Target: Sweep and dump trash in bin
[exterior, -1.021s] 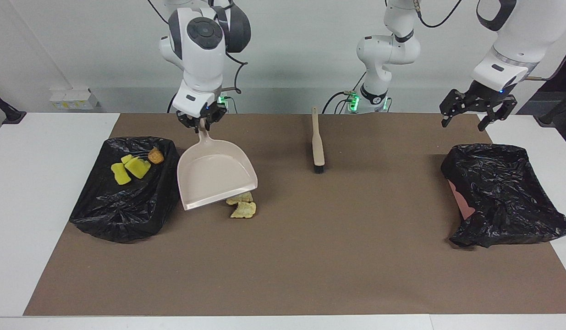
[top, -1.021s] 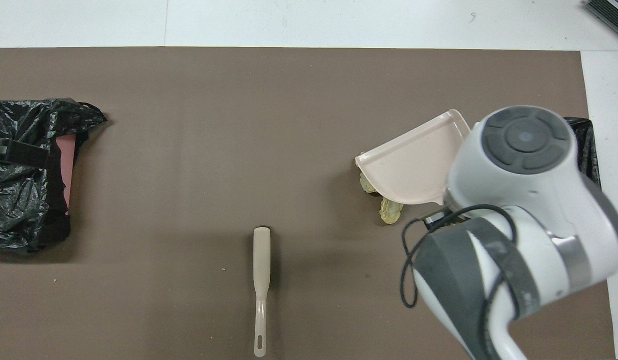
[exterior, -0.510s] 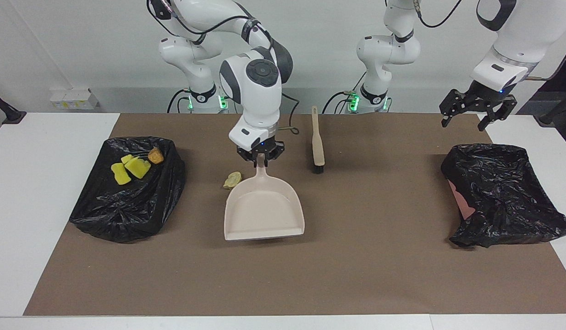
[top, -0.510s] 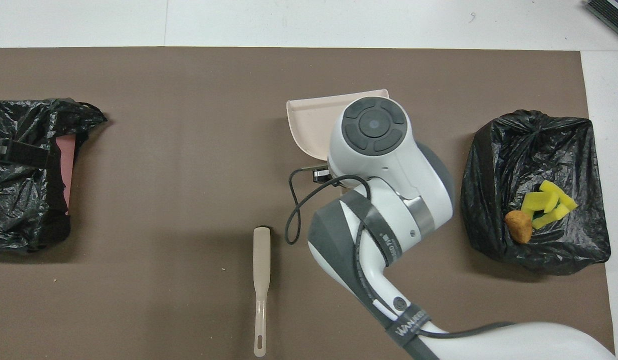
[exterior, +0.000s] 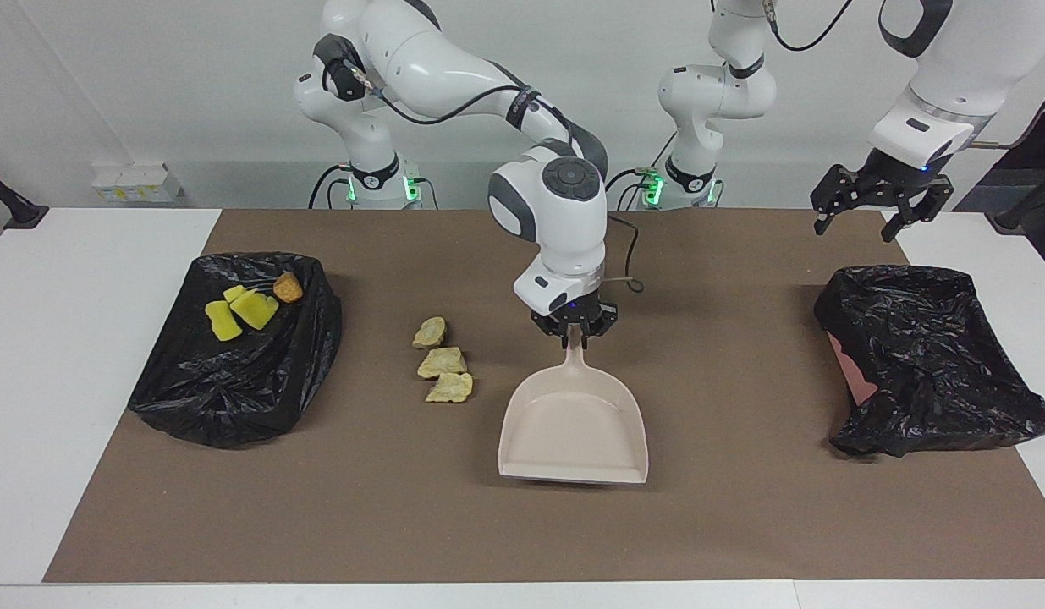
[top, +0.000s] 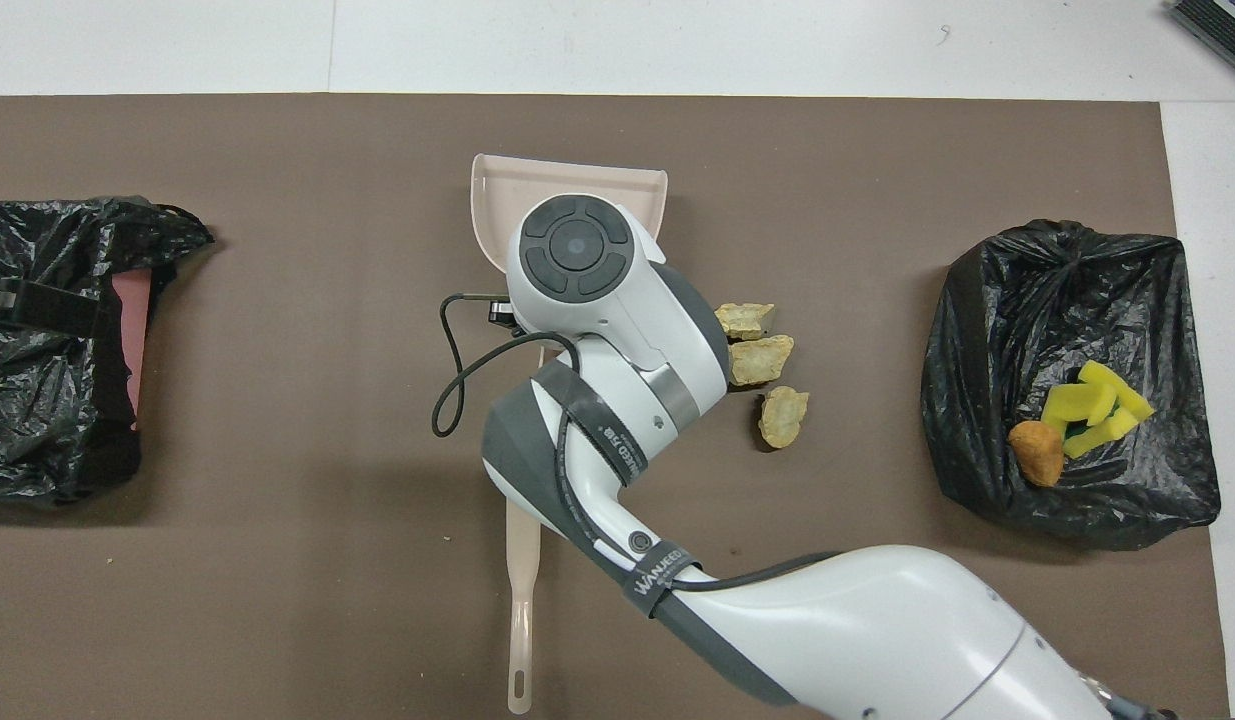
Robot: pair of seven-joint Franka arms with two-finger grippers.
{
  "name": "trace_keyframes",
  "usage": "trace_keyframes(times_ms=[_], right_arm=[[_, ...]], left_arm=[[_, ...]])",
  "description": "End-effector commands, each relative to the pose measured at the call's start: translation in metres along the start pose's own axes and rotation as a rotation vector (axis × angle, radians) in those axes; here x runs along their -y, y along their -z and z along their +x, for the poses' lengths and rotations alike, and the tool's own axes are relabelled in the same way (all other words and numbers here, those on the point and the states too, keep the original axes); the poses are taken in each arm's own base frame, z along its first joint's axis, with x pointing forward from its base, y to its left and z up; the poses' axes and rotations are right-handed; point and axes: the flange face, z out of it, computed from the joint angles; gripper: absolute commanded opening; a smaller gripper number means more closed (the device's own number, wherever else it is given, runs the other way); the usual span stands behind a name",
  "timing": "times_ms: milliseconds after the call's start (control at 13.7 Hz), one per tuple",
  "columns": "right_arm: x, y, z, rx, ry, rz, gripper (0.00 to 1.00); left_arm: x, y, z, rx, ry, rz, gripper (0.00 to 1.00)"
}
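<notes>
Three beige crumbly pieces (exterior: 442, 362) lay on the mat to the right of your dustpan (exterior: 574, 430), not yet swept. Your right gripper (exterior: 574, 331) pinched its handle, mouth away from you. Three yellow sponges (exterior: 237, 309) and one orange lump (exterior: 288, 288) sat binned. Your left gripper (exterior: 882, 207) waited spread above the second bin (exterior: 928, 355).

A brown mat (exterior: 522, 524) covers the white table (exterior: 65, 338). At the left arm's end lies a second bin lined with a crumpled black bag (exterior: 928, 355), a pink patch of its side showing. A small white box (exterior: 137, 182) sits by the wall.
</notes>
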Motion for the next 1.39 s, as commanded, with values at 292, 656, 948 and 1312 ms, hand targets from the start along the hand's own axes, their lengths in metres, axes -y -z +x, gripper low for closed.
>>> trace_keyframes(times_ms=[292, 656, 948, 1312], right_arm=[[0.024, -0.027, -0.013, 0.013, 0.000, 0.019, 0.00], [0.017, -0.039, -0.014, 0.002, 0.028, 0.020, 1.00], [0.015, -0.039, -0.012, 0.001, 0.033, 0.017, 1.00], [-0.036, -0.010, 0.027, 0.017, -0.055, 0.044, 1.00]], left_arm=[[0.000, 0.004, 0.000, 0.005, -0.001, 0.002, 1.00], [-0.004, 0.004, 0.000, 0.011, -0.009, 0.000, 1.00], [-0.017, 0.006, 0.006, -0.025, -0.033, 0.005, 1.00], [-0.043, -0.009, 0.022, -0.066, -0.079, 0.009, 1.00]])
